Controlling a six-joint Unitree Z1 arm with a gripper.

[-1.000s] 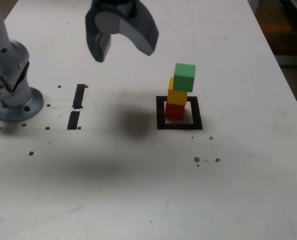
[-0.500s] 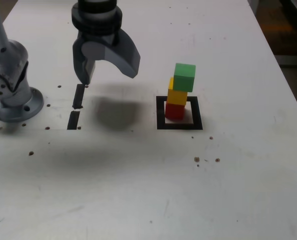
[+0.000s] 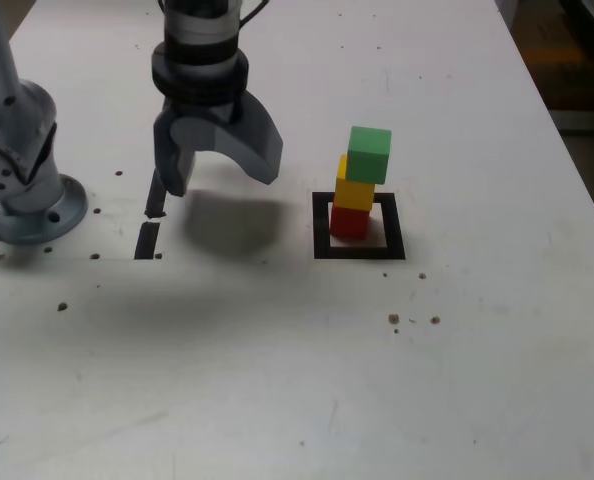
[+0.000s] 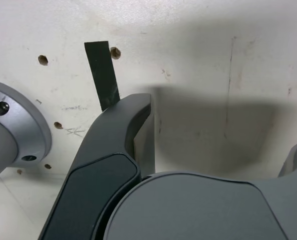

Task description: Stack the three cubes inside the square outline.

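Exterior view, going left to right: the arm's round base [image 3: 37, 205] stands at the left, with two short black tape strips [image 3: 147, 240] just beside it. Next comes the gripper [image 3: 222, 180], above the table [image 3: 277, 400], its fingers spread wide and nothing between them; the wrist view shows only bare tabletop in the gap. Farther right, well apart from the gripper, the three cubes are stacked: red cube [image 3: 350, 222] at the bottom, yellow cube [image 3: 355, 187] on it, green cube [image 3: 369, 155] on top. The red one sits within the square outline [image 3: 359, 253], toward its left side. The tower seems to lean a little to the right, though from this steep angle I can't be certain how well the faces line up.

I judge the stacking done and the step in hand to be clearing away. The next move calls for keeping the open fingers clear of the tower, since a brush could topple it.
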